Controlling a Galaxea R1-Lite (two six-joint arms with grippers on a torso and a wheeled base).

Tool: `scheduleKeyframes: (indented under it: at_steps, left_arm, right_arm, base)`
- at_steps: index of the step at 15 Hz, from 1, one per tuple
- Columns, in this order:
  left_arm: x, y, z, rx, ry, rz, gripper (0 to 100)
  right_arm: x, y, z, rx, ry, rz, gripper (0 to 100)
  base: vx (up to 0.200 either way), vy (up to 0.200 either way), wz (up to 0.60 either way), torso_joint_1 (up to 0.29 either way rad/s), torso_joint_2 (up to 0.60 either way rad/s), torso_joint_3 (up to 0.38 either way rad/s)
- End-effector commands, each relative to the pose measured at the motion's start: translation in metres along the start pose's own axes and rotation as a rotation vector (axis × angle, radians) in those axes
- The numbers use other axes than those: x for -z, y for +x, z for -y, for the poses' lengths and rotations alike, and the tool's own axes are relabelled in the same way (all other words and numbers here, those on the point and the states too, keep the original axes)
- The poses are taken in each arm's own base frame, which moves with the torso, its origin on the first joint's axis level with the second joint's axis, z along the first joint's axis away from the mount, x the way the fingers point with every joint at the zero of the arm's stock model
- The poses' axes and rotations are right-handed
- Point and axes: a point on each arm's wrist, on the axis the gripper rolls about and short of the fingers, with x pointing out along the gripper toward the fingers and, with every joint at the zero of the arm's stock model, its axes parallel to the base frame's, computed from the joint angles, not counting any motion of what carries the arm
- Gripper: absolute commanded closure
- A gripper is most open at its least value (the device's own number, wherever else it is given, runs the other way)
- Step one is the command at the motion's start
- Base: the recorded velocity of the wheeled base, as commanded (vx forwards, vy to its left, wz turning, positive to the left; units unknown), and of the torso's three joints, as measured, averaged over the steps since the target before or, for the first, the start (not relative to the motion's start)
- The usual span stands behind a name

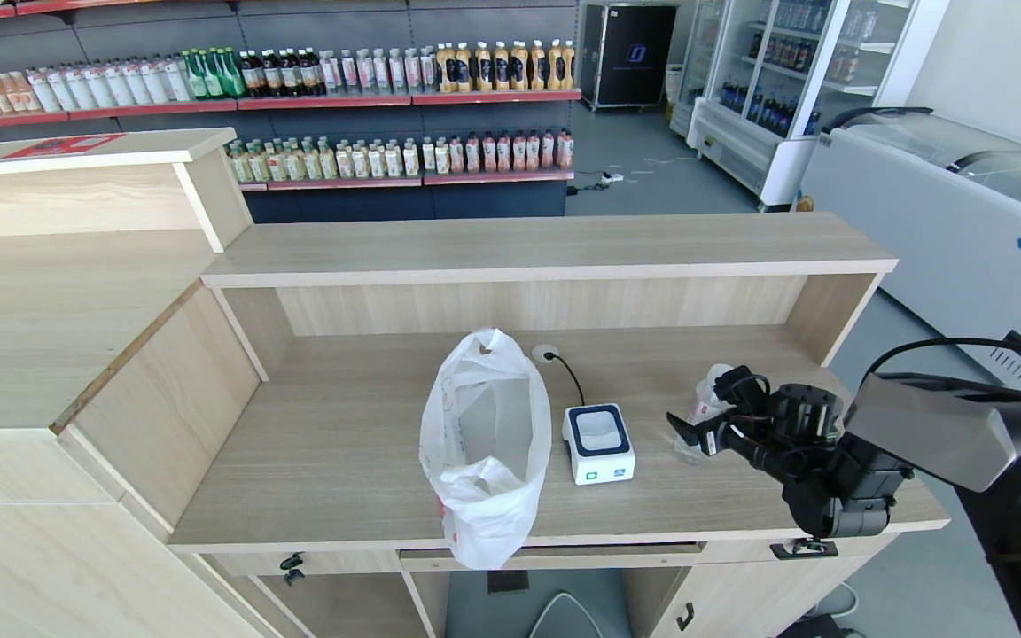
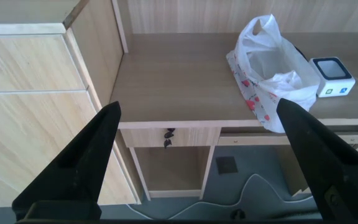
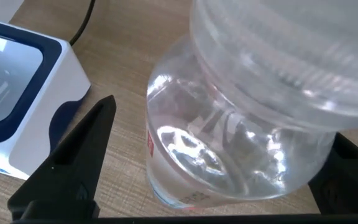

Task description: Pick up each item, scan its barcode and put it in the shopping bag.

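Note:
A clear plastic bottle [image 1: 704, 392] stands on the wooden counter to the right of the scanner. My right gripper [image 1: 705, 412] is open with its fingers on either side of that bottle [image 3: 229, 143]; in the right wrist view one finger [image 3: 73, 162] stands apart from its wall. The white and dark blue barcode scanner [image 1: 599, 441] sits mid-counter, window facing up, with a black cable running back. A white shopping bag [image 1: 484, 443] stands open to the scanner's left, drooping over the front edge. My left gripper [image 2: 197, 109] hangs open and empty, away from the counter's left front.
The counter [image 1: 342, 443] has a raised back wall and a shelf above it. A taller cabinet [image 1: 50, 310] with drawers closes the left side. Drawers with black handles sit under the counter front. Store shelves of drinks and freezers stand beyond.

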Motion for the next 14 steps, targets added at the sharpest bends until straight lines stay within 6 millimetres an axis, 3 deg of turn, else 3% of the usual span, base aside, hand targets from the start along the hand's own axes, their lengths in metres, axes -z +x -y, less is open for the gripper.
scheduleKeyframes:
  at_steps: [1,2,3,14]
  left_arm:
    - [0.000,0.000,0.000,0.000,-0.001,0.001,0]
    - [0.000,0.000,0.000,0.000,-0.001,0.001,0]
    - [0.000,0.000,0.000,0.000,0.001,0.001,0]
    - [0.000,0.000,0.000,0.000,-0.001,0.001,0]
  right_arm:
    - [0.001,0.001,0.000,0.000,-0.001,0.001,0]
    - [0.003,0.001,-0.001,-0.013,0.002,0.001,0]
    - [0.004,0.001,-0.001,-0.015,0.001,0.000,100]
    - [-0.004,0.002,0.004,0.006,0.002,0.032,100]
  base:
    - [0.000,0.000,0.00,0.000,0.00,0.000]
    - [0.000,0.000,0.00,0.000,0.00,0.000]
    - [0.000,0.000,0.00,0.000,0.00,0.000]
    - [0.000,0.000,0.00,0.000,0.00,0.000]
